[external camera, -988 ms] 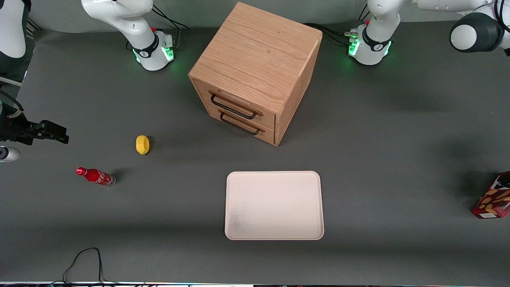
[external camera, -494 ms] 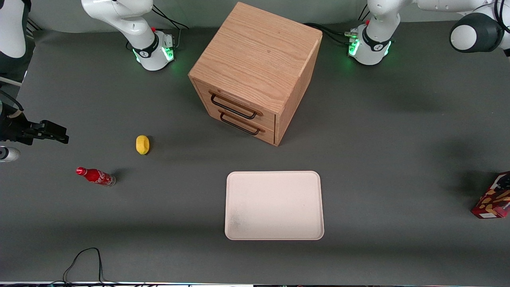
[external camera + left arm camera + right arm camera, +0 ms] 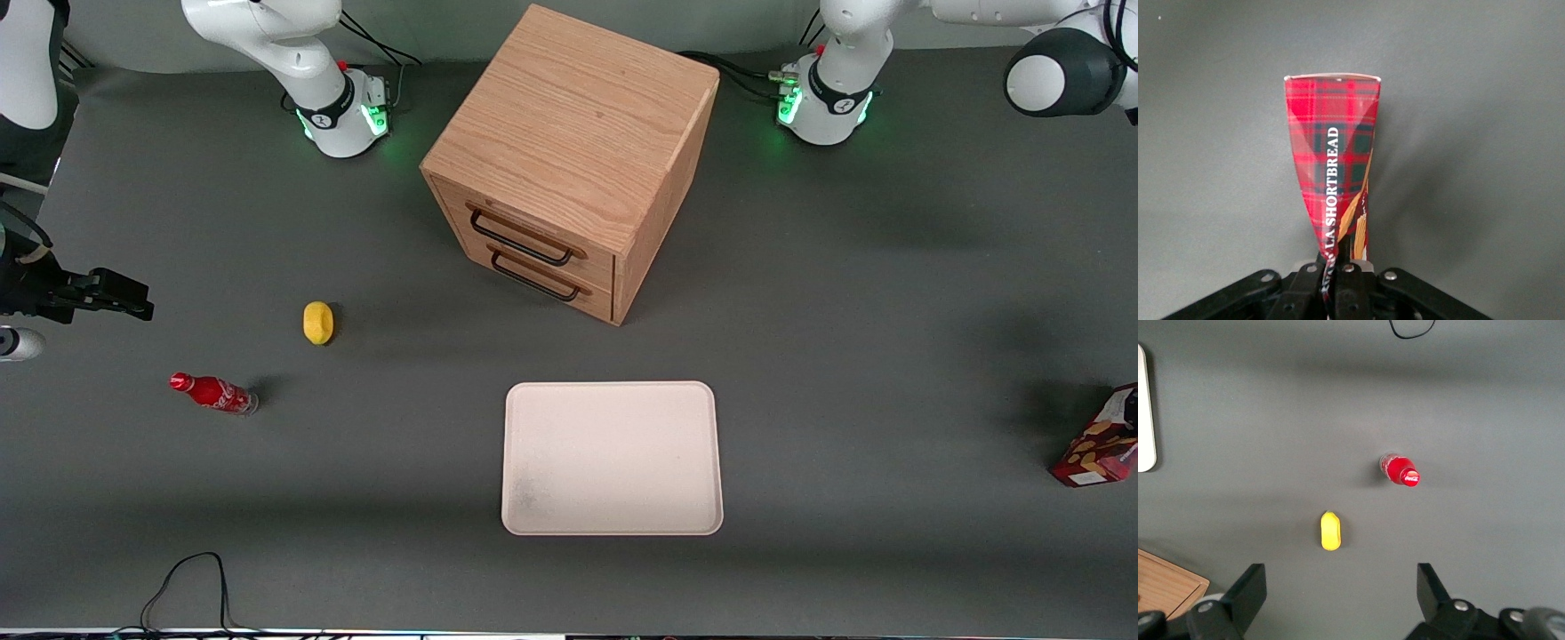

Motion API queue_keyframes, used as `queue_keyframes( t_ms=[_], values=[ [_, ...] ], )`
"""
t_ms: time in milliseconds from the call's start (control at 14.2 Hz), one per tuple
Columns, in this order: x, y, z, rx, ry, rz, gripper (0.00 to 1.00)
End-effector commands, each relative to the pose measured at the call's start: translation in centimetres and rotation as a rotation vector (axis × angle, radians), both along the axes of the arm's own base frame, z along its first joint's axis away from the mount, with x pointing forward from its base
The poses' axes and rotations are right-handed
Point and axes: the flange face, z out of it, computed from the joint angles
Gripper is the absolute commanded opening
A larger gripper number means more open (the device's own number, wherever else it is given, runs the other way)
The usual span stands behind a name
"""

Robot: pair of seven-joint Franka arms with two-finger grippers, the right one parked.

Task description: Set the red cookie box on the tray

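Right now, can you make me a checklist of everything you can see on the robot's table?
Surface: dark grey table, flat.
Job's things: red cookie box at the working arm's end of the table, tilted, not on the tray; the tray holds nothing.
Clutter: wooden drawer cabinet, both drawers shut; yellow lemon and red soda bottle toward the parked arm's end.
Grippers: gripper shut on the box's narrow edge.
Cables: black cable at the table edge nearest the front camera; more cables at the arm bases.
Surroundings: nothing seen.
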Motion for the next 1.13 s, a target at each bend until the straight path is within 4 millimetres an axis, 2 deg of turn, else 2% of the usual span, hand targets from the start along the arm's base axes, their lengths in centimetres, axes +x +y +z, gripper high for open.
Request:
queue_keyframes(
  t_ms=[0,71,353,565,635,918,1059],
  values=[
    [-0.3,-0.9,5.5,-0.013,0.015,-0.009,0.00],
    [-0.4,-1.2,7.2,-0.017,0.023,-0.013,0.00],
    [-1.7,-1.6,16.6,-0.029,0.053,-0.016,0.00],
    [-4.1,-1.9,25.2,0.002,0.019,-0.006,0.00],
    [-4.9,-2.2,27.3,0.008,0.015,-0.004,0.00],
    [-6.8,-2.5,31.6,0.019,-0.005,0.005,0.00],
    [-7.5,-2.9,32.6,0.009,0.008,0.054,0.00]
  ],
)
